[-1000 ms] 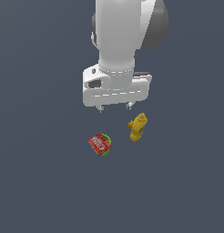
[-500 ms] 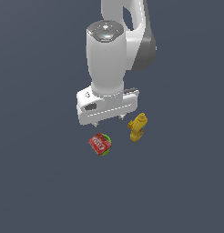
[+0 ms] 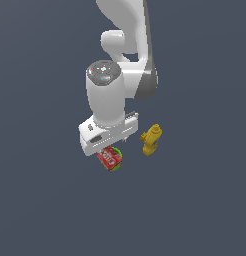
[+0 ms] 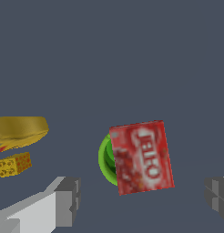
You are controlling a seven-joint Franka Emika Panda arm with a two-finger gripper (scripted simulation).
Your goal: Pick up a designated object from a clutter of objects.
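Note:
The red box [image 3: 109, 157] with a white label lies on top of the round green cup [image 3: 115, 167], just below the gripper body in the exterior view. In the wrist view the red box [image 4: 142, 156] covers most of the green cup [image 4: 104, 159] and sits between my two fingers [image 4: 68, 201]. My gripper [image 4: 143, 200] is open and empty, above the box. The yellow bottle-like object [image 3: 151, 139] lies to the exterior view's right of the box, and shows in the wrist view [image 4: 19, 132]. Only one fingertip shows in the exterior view.
The objects lie on a plain dark grey surface [image 3: 50, 200]. A small yellow textured brick lies beside the bottle-like object in the wrist view.
The arm has come down and toward the exterior view's left, so the gripper body now stands right over the red box. The objects have not moved.

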